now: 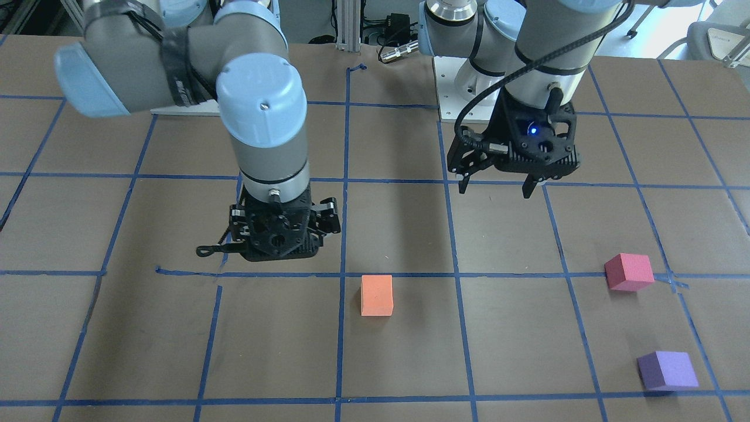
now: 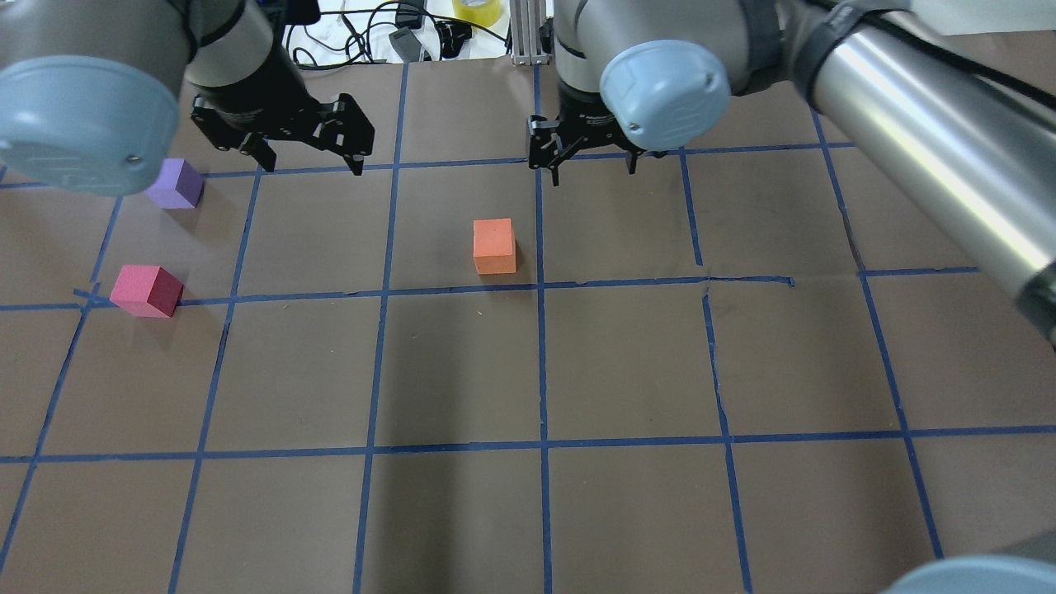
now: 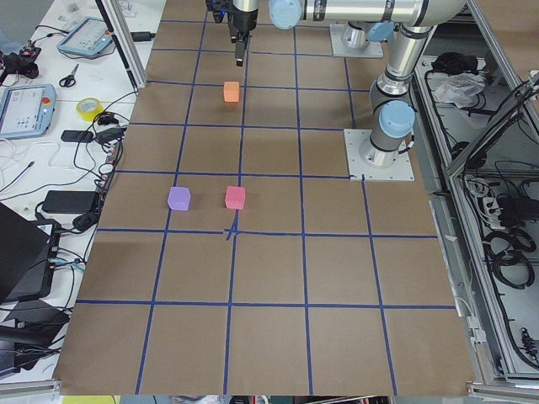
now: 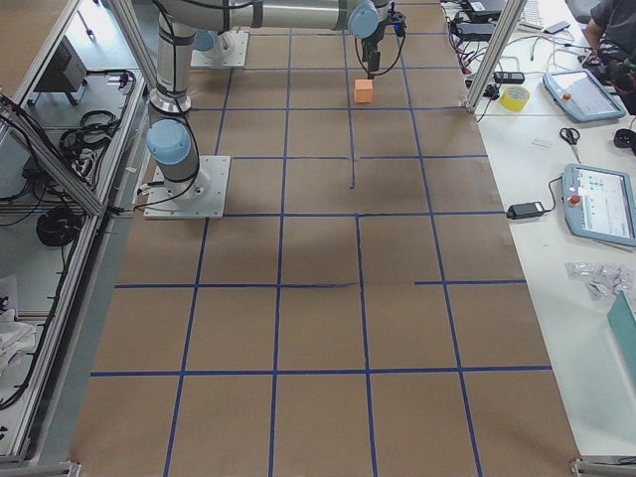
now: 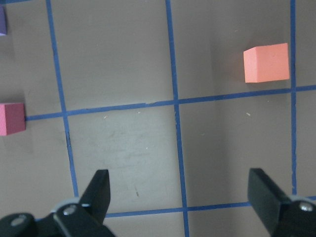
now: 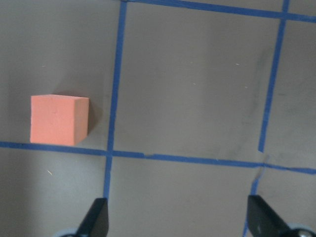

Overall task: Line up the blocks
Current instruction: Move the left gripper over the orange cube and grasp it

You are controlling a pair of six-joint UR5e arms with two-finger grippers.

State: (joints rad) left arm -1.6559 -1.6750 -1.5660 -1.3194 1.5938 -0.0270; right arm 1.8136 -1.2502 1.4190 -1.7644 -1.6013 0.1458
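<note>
The orange block [image 1: 377,295] sits near the table's middle and shows in the overhead view [image 2: 494,246]. The red-pink block [image 2: 148,290] and the purple block [image 2: 175,183] lie apart at the robot's far left, as the front view shows for red-pink [image 1: 629,272] and purple [image 1: 667,370]. My left gripper [image 2: 312,163] is open and empty, hovering between the purple and orange blocks. My right gripper [image 2: 592,172] is open and empty, hovering to the right of the orange block. The right wrist view shows the orange block [image 6: 58,120] left of the open fingers [image 6: 96,219].
The table is brown paper with a blue tape grid [image 2: 540,289]. Cables and a yellow tape roll [image 2: 476,10] lie past its far edge. The arms' base plates [image 1: 463,94] stand on the robot's side. Tablets [image 4: 599,204] lie on a side bench.
</note>
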